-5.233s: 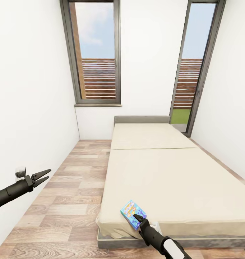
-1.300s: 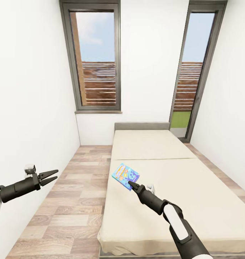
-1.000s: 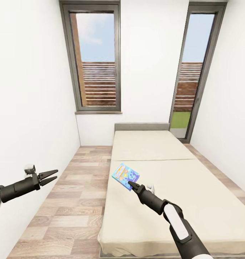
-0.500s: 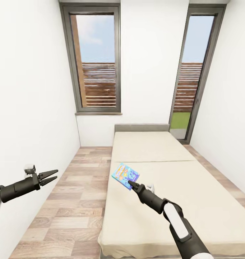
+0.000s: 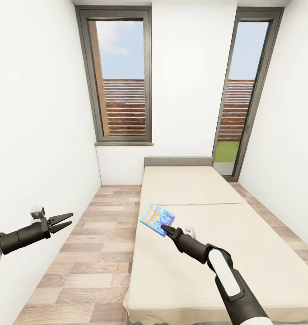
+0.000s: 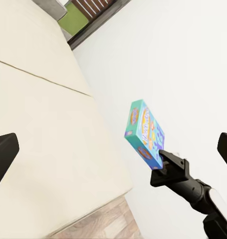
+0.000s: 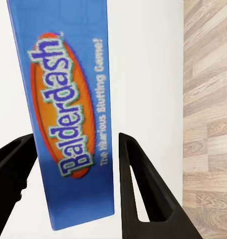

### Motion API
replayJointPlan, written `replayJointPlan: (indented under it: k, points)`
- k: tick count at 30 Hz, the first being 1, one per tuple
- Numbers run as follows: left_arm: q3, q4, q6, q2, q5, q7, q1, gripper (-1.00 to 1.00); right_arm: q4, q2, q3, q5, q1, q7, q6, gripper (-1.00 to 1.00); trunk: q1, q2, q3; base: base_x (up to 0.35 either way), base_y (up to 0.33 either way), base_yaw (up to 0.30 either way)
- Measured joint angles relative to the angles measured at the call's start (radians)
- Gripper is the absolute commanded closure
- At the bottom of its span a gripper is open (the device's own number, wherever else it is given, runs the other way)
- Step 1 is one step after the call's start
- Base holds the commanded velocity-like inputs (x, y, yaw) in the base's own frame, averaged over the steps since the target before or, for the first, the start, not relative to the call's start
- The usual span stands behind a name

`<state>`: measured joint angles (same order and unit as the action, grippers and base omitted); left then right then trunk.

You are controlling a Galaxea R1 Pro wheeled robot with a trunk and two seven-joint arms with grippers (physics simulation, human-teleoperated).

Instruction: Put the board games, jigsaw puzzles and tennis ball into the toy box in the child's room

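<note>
A light-blue board game [image 5: 157, 219] with an orange logo hangs tilted above the left side of the bed [image 5: 249, 243], and my right gripper [image 5: 166, 230] is shut on its lower corner. In the right wrist view the game's blue "Balderdash" edge [image 7: 73, 109] sits between the two black fingers [image 7: 138, 184]. The left wrist view shows the game [image 6: 144, 133] held up by the right gripper [image 6: 165, 160] over the bed. My left gripper [image 5: 61, 221] is open and holds nothing, out over the floor near the left wall. The toy box, table, jigsaw puzzles and tennis ball are out of view.
The beige bed fills the right half of the room, its grey headboard [image 5: 177, 161] against the far wall. A strip of wood-plank floor [image 5: 95, 243] runs between the bed and the white left wall. A window [image 5: 122, 76] and a glass door [image 5: 237, 90] are at the far end.
Over the last seconds my right gripper has carried the board game up from the bed's near corner to above the mattress, and the view has shifted. The left arm has barely moved.
</note>
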<state>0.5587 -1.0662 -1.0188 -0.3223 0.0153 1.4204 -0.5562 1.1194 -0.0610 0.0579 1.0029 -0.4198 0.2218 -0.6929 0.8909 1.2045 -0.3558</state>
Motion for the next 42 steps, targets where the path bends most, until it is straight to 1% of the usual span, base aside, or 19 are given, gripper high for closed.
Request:
replayJointPlan:
  k: [11, 15, 42]
  points:
    - [-0.001, 0.000, 0.000, 0.000, -0.002, -0.001, 0.000, -1.00, 0.015, 0.000, 0.004, -0.002, 0.002, -0.001, 0.001, 1.00, -0.042, -0.077, 0.034, 0.000, 0.000, -0.001]
    - [-0.002, 0.000, 0.000, 0.000, -0.003, -0.001, 0.000, -1.00, 0.014, 0.000, 0.004, -0.002, 0.002, 0.002, 0.003, 1.00, -0.058, -0.105, 0.047, 0.000, 0.000, -0.115]
    - [-0.004, 0.000, 0.000, 0.004, -0.005, -0.009, 0.000, -1.00, 0.004, 0.001, 0.000, -0.008, 0.005, 0.011, 0.007, 1.00, -0.161, -0.294, 0.132, 0.000, 0.000, -0.269]
